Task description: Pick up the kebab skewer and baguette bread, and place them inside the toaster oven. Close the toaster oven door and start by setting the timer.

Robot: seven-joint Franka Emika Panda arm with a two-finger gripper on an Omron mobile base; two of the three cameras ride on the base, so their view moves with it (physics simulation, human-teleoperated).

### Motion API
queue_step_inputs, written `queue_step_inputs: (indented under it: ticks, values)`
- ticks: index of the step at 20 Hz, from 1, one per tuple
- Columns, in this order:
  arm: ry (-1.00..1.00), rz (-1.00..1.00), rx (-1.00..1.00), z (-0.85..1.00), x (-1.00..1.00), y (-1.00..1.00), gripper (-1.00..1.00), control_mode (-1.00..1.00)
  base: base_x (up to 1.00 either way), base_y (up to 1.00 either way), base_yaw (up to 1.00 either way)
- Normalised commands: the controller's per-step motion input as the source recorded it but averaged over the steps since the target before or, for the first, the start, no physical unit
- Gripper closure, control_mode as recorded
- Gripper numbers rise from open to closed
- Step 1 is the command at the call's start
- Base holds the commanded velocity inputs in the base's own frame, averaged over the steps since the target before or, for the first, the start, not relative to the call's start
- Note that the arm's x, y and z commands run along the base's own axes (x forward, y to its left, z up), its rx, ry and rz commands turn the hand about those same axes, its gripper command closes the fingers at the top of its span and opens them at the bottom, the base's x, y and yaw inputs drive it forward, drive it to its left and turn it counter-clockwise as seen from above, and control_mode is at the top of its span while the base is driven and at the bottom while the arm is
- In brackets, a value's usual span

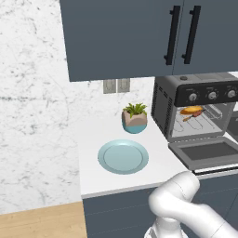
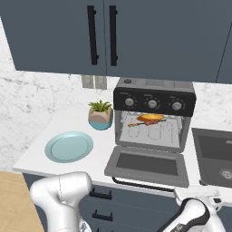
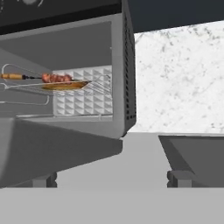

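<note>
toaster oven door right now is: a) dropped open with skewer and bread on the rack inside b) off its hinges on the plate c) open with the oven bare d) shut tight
a: the toaster oven door lies folded down, and the kebab skewer and baguette bread sit on the wire rack.

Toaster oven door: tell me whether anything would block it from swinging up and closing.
Nothing visible would. The toaster oven door lies flat and open with nothing on it. The kebab skewer and baguette bread sit on the rack, inside the toaster oven, behind the front opening.

No readable text, label or number anywhere, not even on the toaster oven (image 2: 154, 115) knobs.
</note>
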Motion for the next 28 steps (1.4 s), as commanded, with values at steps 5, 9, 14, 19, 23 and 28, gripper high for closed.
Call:
queue_step_inputs:
  ticks: [5, 9, 14, 19, 23, 28]
  values:
    - [-0.15, 0.03, 0.03, 0.21, 0.03, 0.00, -1.00, -1.00, 0.00, 0.00, 0.00]
    - [-0.15, 0.02, 0.05, 0.35, 0.19, 0.00, -1.00, -1.00, 0.00, 0.00, 0.00]
    - [-0.11, 0.01, 0.06, 0.54, 0.23, 0.00, -1.00, -1.00, 0.00, 0.00, 0.00]
    - [-0.03, 0.00, 0.03, 0.63, 0.15, 0.00, -1.00, -1.00, 0.00, 0.00, 0.00]
    - [-0.02, 0.00, 0.02, 0.71, 0.20, 0.00, -1.00, -1.00, 0.00, 0.00, 0.00]
    - [-0.06, 0.00, 0.03, 0.79, 0.21, 0.00, -1.00, -1.00, 0.00, 0.00, 0.00]
